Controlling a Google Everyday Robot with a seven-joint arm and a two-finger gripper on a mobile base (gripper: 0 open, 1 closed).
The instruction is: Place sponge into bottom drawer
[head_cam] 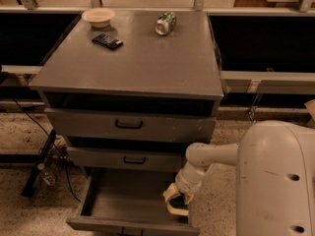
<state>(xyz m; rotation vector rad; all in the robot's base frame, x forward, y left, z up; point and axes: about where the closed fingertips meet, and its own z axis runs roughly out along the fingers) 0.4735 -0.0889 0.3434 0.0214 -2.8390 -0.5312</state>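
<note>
Gripper point(177, 202), apparently clamped on the sponge point(181, 206), hangs at the right edge of the open bottom drawer point(127, 201), whose bare floor lies just left.

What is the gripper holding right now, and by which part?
The gripper holds the sponge between its jaws, seemingly by its sides, low over the right end of the open bottom drawer.

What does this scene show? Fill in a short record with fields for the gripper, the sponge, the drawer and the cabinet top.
gripper: low over the open drawer's right side
sponge: small, dark green top, at the gripper
bottom drawer: shallow grey metal tray, pulled out
cabinet top: pale round bowl, flat black packet, green can lying down
</note>
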